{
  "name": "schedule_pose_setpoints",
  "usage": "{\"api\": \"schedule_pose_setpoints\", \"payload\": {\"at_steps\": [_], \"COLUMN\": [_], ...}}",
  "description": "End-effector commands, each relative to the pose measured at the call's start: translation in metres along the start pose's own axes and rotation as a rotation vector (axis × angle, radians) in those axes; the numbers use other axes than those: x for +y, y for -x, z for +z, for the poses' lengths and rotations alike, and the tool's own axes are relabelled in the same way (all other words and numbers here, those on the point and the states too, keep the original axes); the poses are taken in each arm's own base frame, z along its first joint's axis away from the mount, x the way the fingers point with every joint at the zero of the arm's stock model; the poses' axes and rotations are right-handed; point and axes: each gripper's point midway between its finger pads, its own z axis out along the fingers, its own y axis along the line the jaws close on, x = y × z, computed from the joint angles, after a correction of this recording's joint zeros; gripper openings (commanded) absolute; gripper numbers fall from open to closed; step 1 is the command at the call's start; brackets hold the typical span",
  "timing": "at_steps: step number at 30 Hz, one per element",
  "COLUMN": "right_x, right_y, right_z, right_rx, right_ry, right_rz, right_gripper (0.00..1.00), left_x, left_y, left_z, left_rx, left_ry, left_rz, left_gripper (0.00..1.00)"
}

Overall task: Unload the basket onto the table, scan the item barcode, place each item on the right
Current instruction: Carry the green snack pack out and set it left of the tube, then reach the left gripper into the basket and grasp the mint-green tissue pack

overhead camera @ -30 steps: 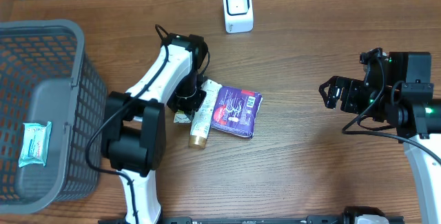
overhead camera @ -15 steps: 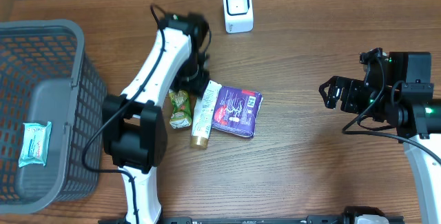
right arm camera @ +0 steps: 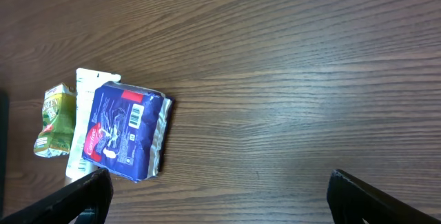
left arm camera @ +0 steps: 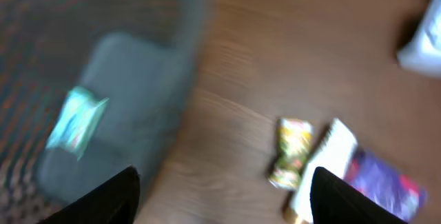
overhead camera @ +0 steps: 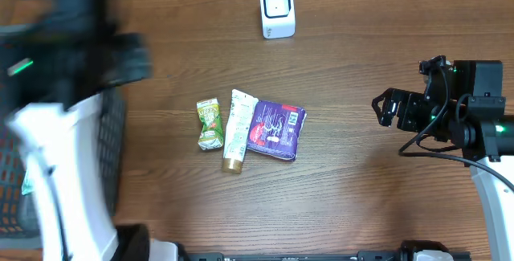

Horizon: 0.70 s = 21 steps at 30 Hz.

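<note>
Three items lie mid-table: a green pouch (overhead camera: pixel 210 124), a white tube (overhead camera: pixel 236 129) and a purple packet (overhead camera: pixel 275 130) showing a barcode in the right wrist view (right arm camera: pixel 124 131). The white scanner (overhead camera: pixel 277 10) stands at the back. My left gripper (left arm camera: pixel 224 186) is open and empty, and motion-blurred. It hangs high by the basket (left arm camera: pixel 103 58), left of the items. My right gripper (overhead camera: pixel 381 108) is open and empty, hovering right of the packet, well apart from it.
The dark mesh basket (overhead camera: pixel 111 144) fills the left side, and a teal packet (left arm camera: pixel 76 120) lies inside it. The blurred left arm (overhead camera: pixel 56 148) reaches across the basket. Bare wood lies between the items and the right arm.
My left arm has swung away from the items, up and left over the basket, its jaws spreading wider. The green pouch it covered now lies in plain view. The right arm stayed still.
</note>
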Motion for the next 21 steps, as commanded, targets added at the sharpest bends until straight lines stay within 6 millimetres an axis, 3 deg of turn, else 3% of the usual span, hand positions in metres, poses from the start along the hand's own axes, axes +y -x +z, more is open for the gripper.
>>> {"api": "schedule_pose_setpoints", "payload": {"at_steps": [1, 4, 7, 11, 16, 17, 19, 21], "right_x": [0.006, 0.006, 0.006, 0.005, 0.005, 0.005, 0.005, 0.005], "right_y": [0.008, 0.008, 0.007, 0.006, 0.006, 0.006, 0.006, 0.006], "right_z": [-0.006, -0.006, -0.006, -0.006, -0.006, -0.006, -0.006, -0.006], "right_rx": [-0.027, -0.026, -0.025, -0.019, -0.019, -0.019, -0.019, -0.019], "right_ry": [0.013, 0.013, 0.013, 0.012, 0.012, 0.012, 0.012, 0.012], "right_rz": [-0.014, -0.014, -0.013, -0.012, -0.011, -0.011, -0.011, -0.011], "right_gripper": [1.00, 1.00, 1.00, 1.00, 1.00, 1.00, 1.00, 1.00], "left_x": [0.054, 0.098, 0.132, 0.160, 0.185, 0.190, 0.194, 0.196], "left_y": [-0.004, -0.018, -0.033, -0.048, -0.052, -0.053, -0.058, -0.068], "left_z": [-0.016, -0.017, -0.004, 0.027, 0.074, 0.083, 0.102, 0.120], "left_rx": [-0.028, -0.019, 0.018, 0.084, 0.088, 0.084, 0.090, 0.116], "left_ry": [0.041, 0.136, 0.213, 0.270, 0.303, 0.307, 0.312, 0.316], "left_rz": [-0.239, -0.354, -0.447, -0.511, -0.500, -0.509, -0.518, -0.519], "left_gripper": [0.70, 0.71, 0.71, 0.72, 0.73, 0.75, 0.95, 0.99]}}
